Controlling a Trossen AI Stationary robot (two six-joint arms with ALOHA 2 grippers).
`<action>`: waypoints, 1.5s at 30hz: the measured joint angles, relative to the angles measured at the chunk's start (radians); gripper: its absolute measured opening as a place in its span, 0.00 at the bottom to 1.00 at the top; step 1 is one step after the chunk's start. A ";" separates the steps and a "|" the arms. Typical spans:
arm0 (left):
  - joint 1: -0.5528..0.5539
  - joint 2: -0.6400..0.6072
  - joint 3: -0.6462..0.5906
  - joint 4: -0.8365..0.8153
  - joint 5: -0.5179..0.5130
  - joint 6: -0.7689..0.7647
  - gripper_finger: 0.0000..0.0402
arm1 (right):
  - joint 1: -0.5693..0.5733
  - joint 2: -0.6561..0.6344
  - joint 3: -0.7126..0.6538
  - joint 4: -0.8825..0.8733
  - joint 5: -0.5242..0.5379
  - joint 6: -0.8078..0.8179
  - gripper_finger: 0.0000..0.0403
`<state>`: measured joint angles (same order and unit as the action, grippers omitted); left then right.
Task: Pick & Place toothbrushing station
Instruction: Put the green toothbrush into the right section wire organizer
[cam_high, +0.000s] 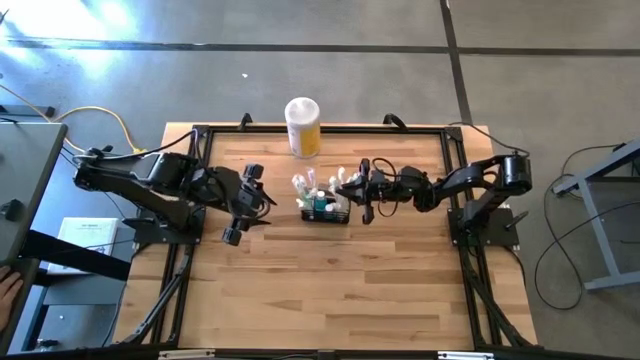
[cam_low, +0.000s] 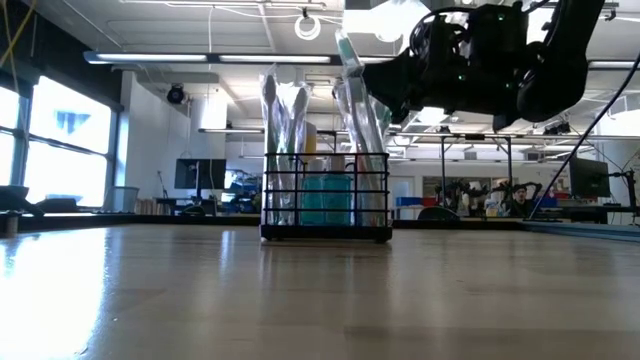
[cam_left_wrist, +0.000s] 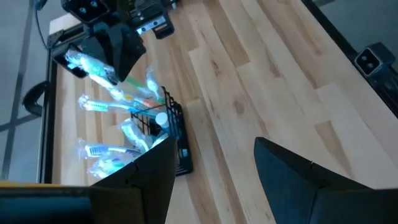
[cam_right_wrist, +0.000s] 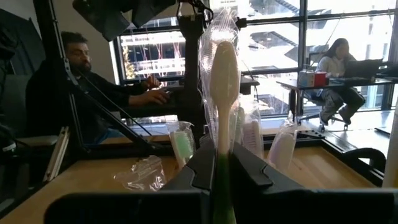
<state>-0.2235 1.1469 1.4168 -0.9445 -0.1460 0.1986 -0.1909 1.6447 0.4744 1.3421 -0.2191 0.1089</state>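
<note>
High view, toothbrushing station (cam_high: 326, 206): a small black wire basket at the centre of the wooden counter (cam_high: 330, 290), its long side running left to right across the frame.
Contents: wrapped toothbrushes (cam_high: 305, 185) standing upright, handles down and heads up, beside something teal (cam_low: 325, 198).
Right gripper (cam_high: 352, 186): at the basket's right edge, fingers pinching one wrapped toothbrush (cam_right_wrist: 224, 87), which stands upright between them.
Left gripper (cam_high: 247, 207): left of the basket, well apart from it, fingers (cam_left_wrist: 140, 180) spread with nothing between.
Canister (cam_high: 303, 125): yellow and white, upright near the counter's top edge, above the basket.
</note>
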 joint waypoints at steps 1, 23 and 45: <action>0.010 0.000 0.000 0.000 0.005 0.002 0.52 | -0.002 0.000 0.000 0.000 -0.001 0.000 0.04; 0.075 0.000 0.000 0.019 0.089 0.033 0.52 | -0.001 0.162 0.004 0.157 0.008 0.037 0.04; 0.088 0.000 0.001 0.081 0.103 0.040 0.52 | -0.025 0.203 0.040 0.157 -0.108 0.024 0.04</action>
<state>-0.1352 1.1473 1.4181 -0.8635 -0.0429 0.2390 -0.2157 1.8478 0.5144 1.4986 -0.3273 0.1326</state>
